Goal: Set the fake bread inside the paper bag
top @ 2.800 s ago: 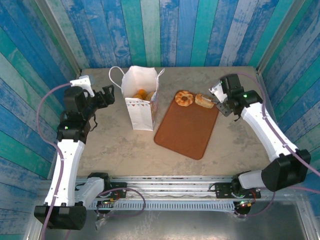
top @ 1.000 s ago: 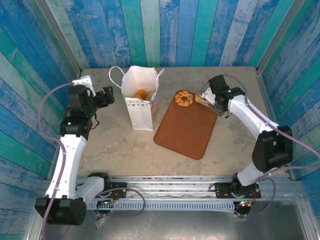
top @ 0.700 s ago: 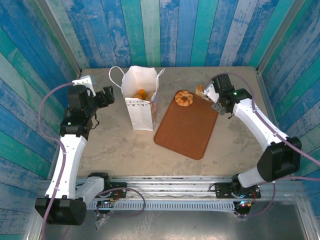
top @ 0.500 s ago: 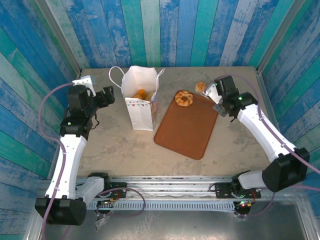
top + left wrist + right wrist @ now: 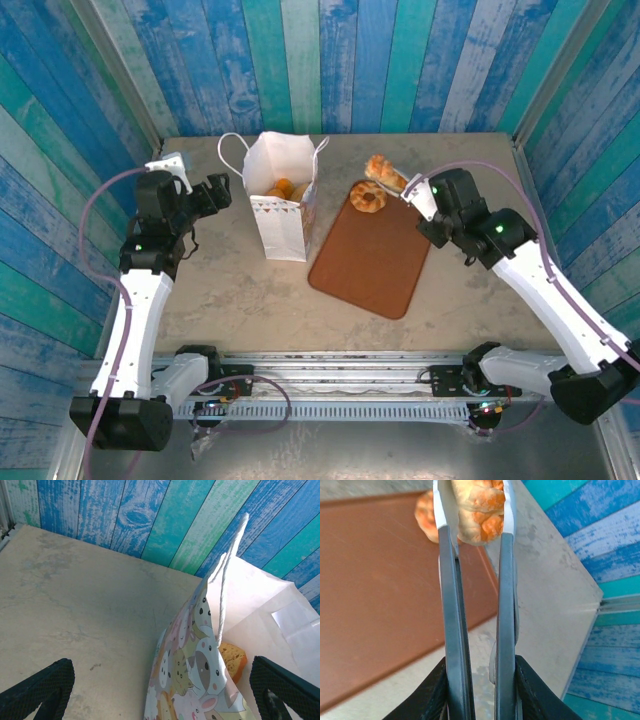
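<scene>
- We see one piece of the fake bread, a golden-brown, crusty toy pastry (image 5: 385, 171), pinched at one end between the two fingers of the right end effector (image 5: 405, 186). In the right wrist view the fingers press on both of its sides.
- In the top view this pastry appears just past the far edge of the flat brown tray (image 5: 370, 265), to the right of the bag.
- A second piece, a round golden pastry with a dark centre (image 5: 368, 196), lies on the tray's far corner, near the held one.
- The small white paper bag with thin loop handles and a row of pastel triangles (image 5: 283, 225) stands upright and open on the mottled beige worktop (image 5: 240, 290), just beside the tray's left edge.
- Inside the bag we can make out more golden-brown bread pieces (image 5: 285, 188). The left wrist view shows one orange-brown piece against the white inner wall.
- The left end effector (image 5: 215, 190) has its fingers spread wide and grips nothing. It hovers near the bag's left side, which carries a cartoon-animal print.
- Blue and teal painted plank walls (image 5: 330, 60) close in the worktop.
</scene>
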{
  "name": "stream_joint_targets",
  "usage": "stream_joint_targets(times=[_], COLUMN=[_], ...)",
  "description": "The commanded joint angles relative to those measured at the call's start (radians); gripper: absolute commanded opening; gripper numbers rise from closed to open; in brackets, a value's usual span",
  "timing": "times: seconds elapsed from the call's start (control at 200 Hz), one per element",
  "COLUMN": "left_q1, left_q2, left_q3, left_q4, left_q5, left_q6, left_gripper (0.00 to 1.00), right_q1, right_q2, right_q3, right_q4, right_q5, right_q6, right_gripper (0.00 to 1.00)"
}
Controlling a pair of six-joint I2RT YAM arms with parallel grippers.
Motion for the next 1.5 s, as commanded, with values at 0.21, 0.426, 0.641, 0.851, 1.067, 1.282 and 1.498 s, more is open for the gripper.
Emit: stream_joint_targets(times=[0.21, 0.426, 0.641, 0.851, 1.067, 1.282, 1.498], left_q1=[0.004, 0.004, 0.004, 0.003, 0.004, 0.004, 0.004], left_q2=[0.002, 0.003, 0.002, 0.008, 0.052, 0.099, 0.15], left_q3=[0.031, 0.042, 0.099, 0.156, 0.194, 0.198, 0.169], left_q4=[-0.031, -0.052, -0.102, -0.138, -0.126, -0.095, -0.036], left_q5=[0.062, 0.07, 0.072, 0.052, 0.103, 0.138, 0.201], left_q6=[-0.053, -0.075, -0.058, -0.035, -0.043, -0.06, -0.085], left_gripper=[0.94, 0.94, 0.94, 0.94, 0.97, 0.99, 0.99], right_q1=[0.166, 0.257, 0.297, 0.331, 0.375, 0.461, 0.534], right_q2=[-0.15, -0.18, -0.191, -0.168, -0.128, -0.03, 0.1], right_q3=[0.013, 0.061, 0.127, 0.205, 0.258, 0.368, 0.455], right_q4=[-0.024, -0.086, -0.14, -0.171, -0.132, -0.094, -0.02], right_q5=[-0.004, 0.035, 0.044, 0.016, 0.009, 0.039, 0.051], right_q6=[0.229, 0.315, 0.428, 0.525, 0.553, 0.528, 0.496], right_gripper=[0.2, 0.19, 0.18, 0.17, 0.17, 0.17, 0.18])
